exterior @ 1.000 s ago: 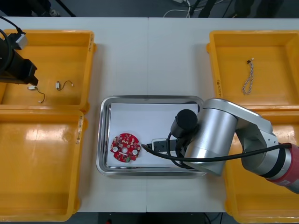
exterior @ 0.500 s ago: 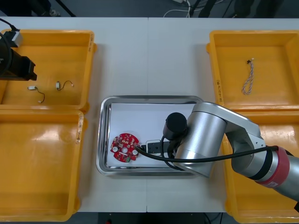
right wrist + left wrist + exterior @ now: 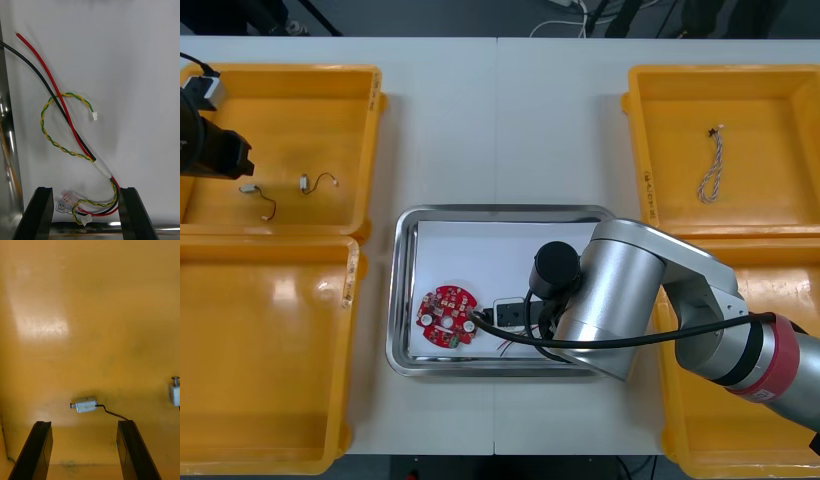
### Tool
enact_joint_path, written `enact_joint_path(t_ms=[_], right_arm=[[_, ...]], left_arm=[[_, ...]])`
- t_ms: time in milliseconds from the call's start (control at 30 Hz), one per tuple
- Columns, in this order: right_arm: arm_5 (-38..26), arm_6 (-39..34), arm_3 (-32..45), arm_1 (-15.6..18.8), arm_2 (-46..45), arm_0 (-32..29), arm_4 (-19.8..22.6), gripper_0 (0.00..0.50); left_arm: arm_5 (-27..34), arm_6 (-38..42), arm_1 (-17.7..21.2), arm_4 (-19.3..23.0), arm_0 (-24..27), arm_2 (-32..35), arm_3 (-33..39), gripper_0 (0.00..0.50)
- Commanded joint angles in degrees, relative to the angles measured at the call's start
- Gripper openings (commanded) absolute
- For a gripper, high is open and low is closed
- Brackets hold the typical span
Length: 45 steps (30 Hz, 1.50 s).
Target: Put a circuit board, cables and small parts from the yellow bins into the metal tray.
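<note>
No legible text, label, brand or number anywhere.
</note>
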State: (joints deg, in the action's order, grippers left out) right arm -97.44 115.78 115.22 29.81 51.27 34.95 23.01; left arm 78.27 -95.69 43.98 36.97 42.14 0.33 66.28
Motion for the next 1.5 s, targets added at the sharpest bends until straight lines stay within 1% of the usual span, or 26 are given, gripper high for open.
enact_joint_path(t_ms=[33, 167, 300, 433, 600, 833, 1000, 1067, 1167, 1267, 1400, 1500], right_arm=[[-0.03, 1.65, 0.97, -0.98, -0.2, 0.11, -0.51, 0.5], [-1.08, 1.56, 1.67, -0.98, -0.82, 0.55, -0.07, 0.5], [-4.42, 1.03, 2.9, -1.07, -1.87, 2.31, 1.25, 0.5], [-8.29, 0.33, 3.96, -1.07, -3.54, 4.95, 4.59, 0.5], [-12.42, -0.46, 4.49, -1.07, -6.97, 7.41, 8.45, 0.5], [-12.56, -1.25, 4.49, -0.27, -13.39, 10.66, 14.08, 0.5], [-12.56, -2.05, 4.4, 1.75, -19.19, 11.8, 17.51, 0.5], [-12.56, -2.31, 4.4, 3.15, -22.0, 11.8, 19.18, 0.5], [-12.56, -2.84, 4.49, 4.82, -24.99, 11.8, 20.49, 0.5], [-12.56, -3.45, 4.49, 5.7, -27.98, 12.42, 19.88, 0.5], [-12.56, -3.98, 4.22, 5.88, -31.84, 13.3, 18.91, 0.5], [-12.56, -4.68, 1.76, 6.14, -35.62, 13.65, 19.53, 0.5]], left_arm=[[-3.47, -3.8, 2.61, -0.24, 2.78, -2.97, -1.68, 0.5], [-4.09, -3.89, 2.43, 0.12, 2.78, -3.85, -2.82, 0.5], [-4.79, -3.89, 1.81, 0.47, 2.86, -4.37, -4.14, 0.5], [-6.64, -3.98, 0.94, 0.56, 2.78, -4.99, -5.63, 0.5], [-7.43, -4.06, 0.41, 0.56, 2.78, -4.99, -6.16, 0.5], [-8.22, -4.33, -0.56, 0.56, 2.78, -4.99, -6.86, 0.5], [-8.83, -4.68, -1.09, 0.56, 2.6, -4.99, -7.65, 0.5], [-9.36, -4.86, -1.35, 0.56, 2.69, -4.99, -8.18, 0.5], [-10.5, -5.21, -1.88, 0.56, 2.69, -4.99, -9.06, 0.5], [-11.29, -5.3, -2.14, 0.47, 2.69, -4.99, -9.32, 0.5], [-11.29, -5.3, -2.49, 0.38, 2.69, -4.99, -9.32, 0.5], [-11.38, -5.3, -2.49, 0.47, 2.69, -4.99, -9.32, 0.5]])
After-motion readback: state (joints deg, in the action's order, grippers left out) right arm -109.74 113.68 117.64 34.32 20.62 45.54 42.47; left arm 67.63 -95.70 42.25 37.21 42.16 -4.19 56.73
